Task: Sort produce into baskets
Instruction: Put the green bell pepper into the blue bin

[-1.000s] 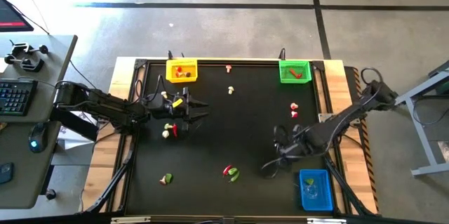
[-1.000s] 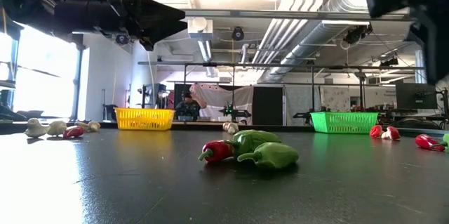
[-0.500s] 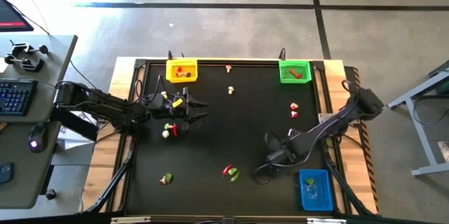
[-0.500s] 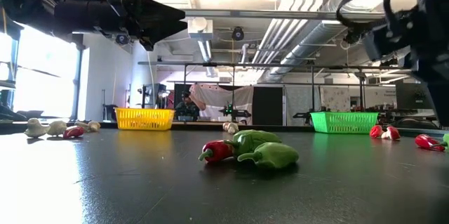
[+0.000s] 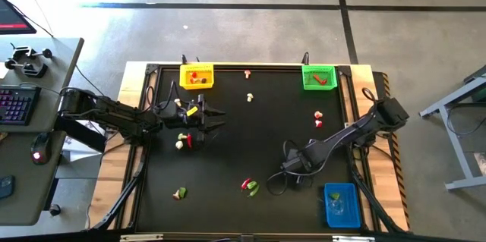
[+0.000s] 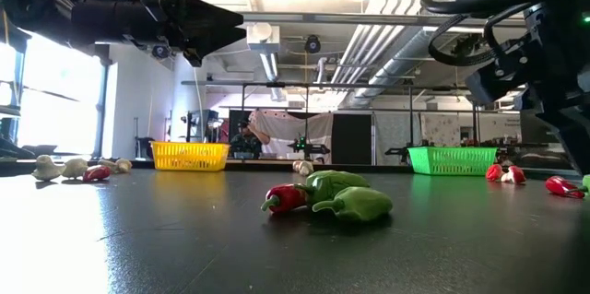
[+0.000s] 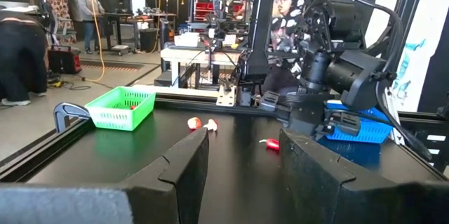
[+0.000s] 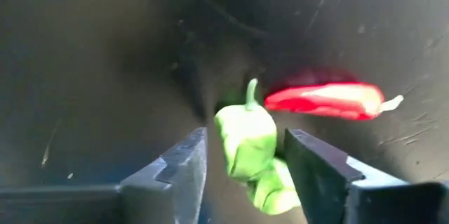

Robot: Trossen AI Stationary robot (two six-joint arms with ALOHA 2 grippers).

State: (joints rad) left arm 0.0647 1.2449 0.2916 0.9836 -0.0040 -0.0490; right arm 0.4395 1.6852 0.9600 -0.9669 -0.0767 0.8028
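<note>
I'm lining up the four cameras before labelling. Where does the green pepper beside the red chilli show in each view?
High view: green pepper near the table's front edge, beside the red chilli, ahead of the right end effector.
Low view: centre foreground.
Left wrist view: not visible.
Right wrist view: between that end effector's open fingers.
Shared landmark: the red chilli touching it.

keyboard (image 5: 17, 105), mouse (image 5: 37, 155), black table (image 5: 258, 143)
</note>
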